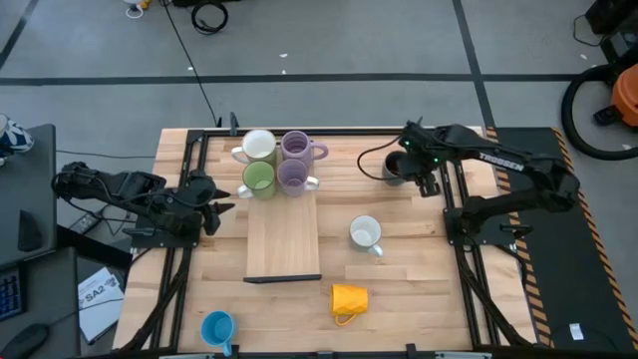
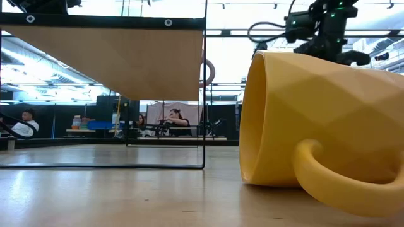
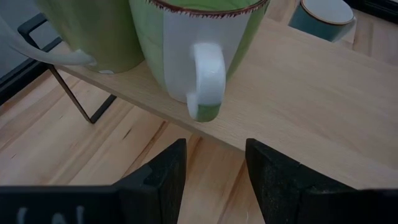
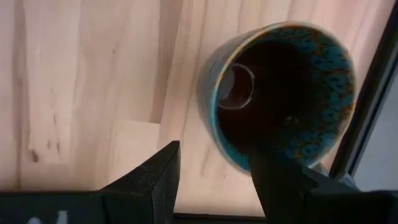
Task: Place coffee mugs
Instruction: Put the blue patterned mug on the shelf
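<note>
While our left gripper (image 1: 221, 205) waits with its fingers parted and empty just beside the raised wooden shelf (image 1: 284, 244), we read the table from left to right. The blue mug (image 1: 217, 328) stands near the front edge, loose and not yet shelved. On the shelf's far end four mugs are packed touching in a square: a green mug with a white inside (image 1: 258, 147) and a lavender mug (image 1: 297, 147) behind, another green mug (image 1: 258, 179) and a second lavender mug (image 1: 293, 178) in front. We judge they sit so tightly to leave the rest of the board free for the others. The left wrist view shows the front green mug's white handle (image 3: 207, 79) turned toward us.

Further right, the yellow mug (image 1: 350, 299) lies on its side and will likely need righting. Another mug with a white inside (image 1: 366, 234) stands upright on the table.

Our right gripper (image 1: 417, 170) hangs over the dark mug (image 1: 395, 167), jaws part open. In the right wrist view one finger seems to reach past the rim (image 4: 214, 93), so we judge a rim pinch is being lined up; nothing is gripped yet.
</note>
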Robot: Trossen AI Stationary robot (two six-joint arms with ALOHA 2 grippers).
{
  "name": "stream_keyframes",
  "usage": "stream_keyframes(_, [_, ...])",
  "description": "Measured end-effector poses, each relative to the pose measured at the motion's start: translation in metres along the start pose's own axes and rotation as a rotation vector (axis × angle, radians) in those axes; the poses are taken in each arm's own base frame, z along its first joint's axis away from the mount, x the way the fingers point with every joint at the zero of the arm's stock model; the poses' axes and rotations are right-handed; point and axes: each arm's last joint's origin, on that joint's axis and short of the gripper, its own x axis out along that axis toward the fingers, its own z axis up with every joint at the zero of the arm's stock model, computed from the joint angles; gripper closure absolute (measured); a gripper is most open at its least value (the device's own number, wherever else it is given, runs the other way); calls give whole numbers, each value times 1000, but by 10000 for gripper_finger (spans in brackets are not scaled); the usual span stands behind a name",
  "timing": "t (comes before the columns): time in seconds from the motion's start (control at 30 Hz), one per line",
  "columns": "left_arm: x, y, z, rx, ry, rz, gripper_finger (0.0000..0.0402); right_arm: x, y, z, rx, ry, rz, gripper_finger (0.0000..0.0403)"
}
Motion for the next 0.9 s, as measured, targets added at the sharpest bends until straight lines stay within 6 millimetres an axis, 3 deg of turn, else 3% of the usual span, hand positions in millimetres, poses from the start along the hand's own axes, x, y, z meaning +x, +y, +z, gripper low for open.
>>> stream_keyframes(0.37, [0, 0, 0, 0, 0, 0, 230, 27, -17, 6, -17, 96, 25, 209])
stream_keyframes(0.9, [0, 0, 0, 1, 0, 0, 230, 59, -25, 11, -24, 230, 94, 223])
